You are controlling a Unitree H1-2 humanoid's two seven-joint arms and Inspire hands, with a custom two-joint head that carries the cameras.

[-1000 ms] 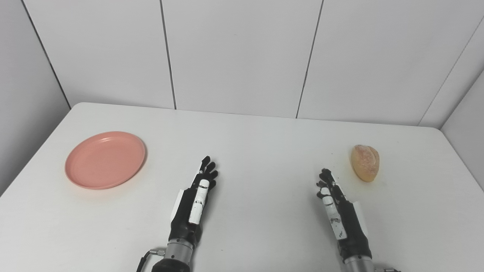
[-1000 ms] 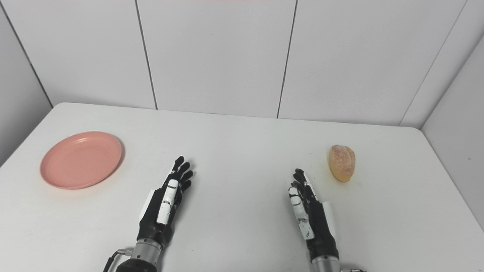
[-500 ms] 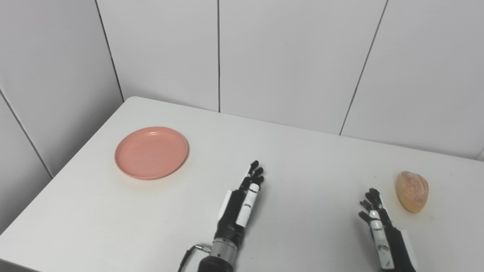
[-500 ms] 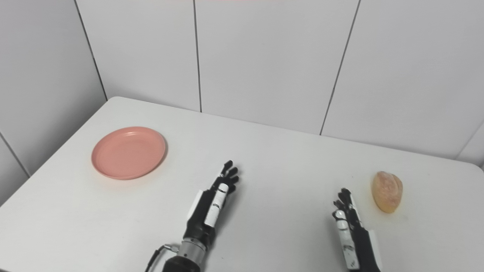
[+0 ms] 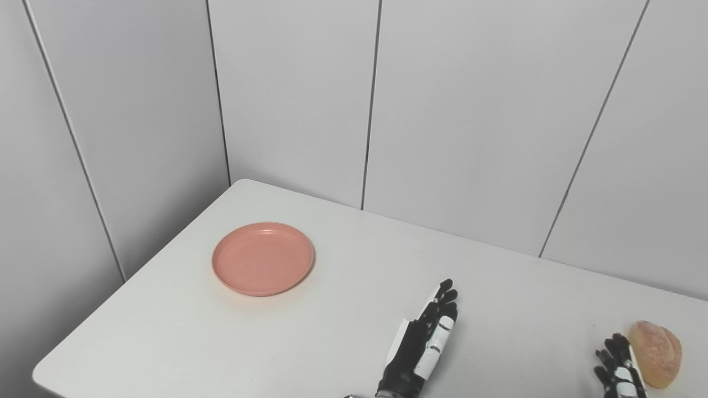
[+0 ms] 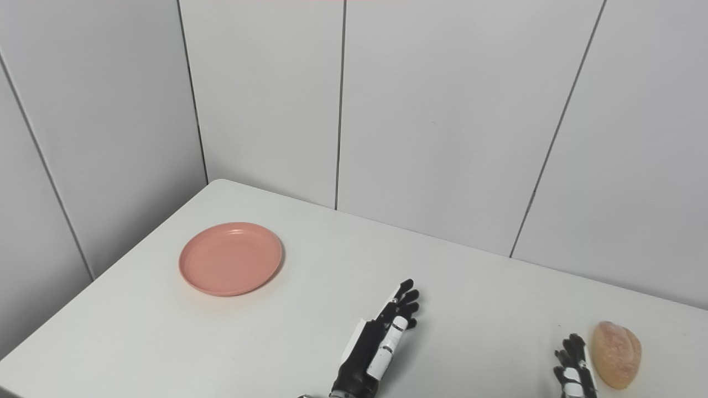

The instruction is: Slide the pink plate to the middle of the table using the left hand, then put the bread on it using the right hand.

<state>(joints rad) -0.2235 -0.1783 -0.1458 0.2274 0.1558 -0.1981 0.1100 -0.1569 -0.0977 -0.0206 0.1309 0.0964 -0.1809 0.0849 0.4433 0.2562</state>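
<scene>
reaching is not begun: left hand [image 5: 423,345] open, empty, well apart from pink plate [image 5: 263,258] at table's [image 5: 166,331] left; press its rim flat, drag slowly. right hand [image 6: 572,371] open beside bread [image 6: 616,354].

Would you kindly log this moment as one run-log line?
pink plate: table's left, untouched | bread: right, on table | left robot hand: open, empty | right robot hand: open beside bread
</scene>
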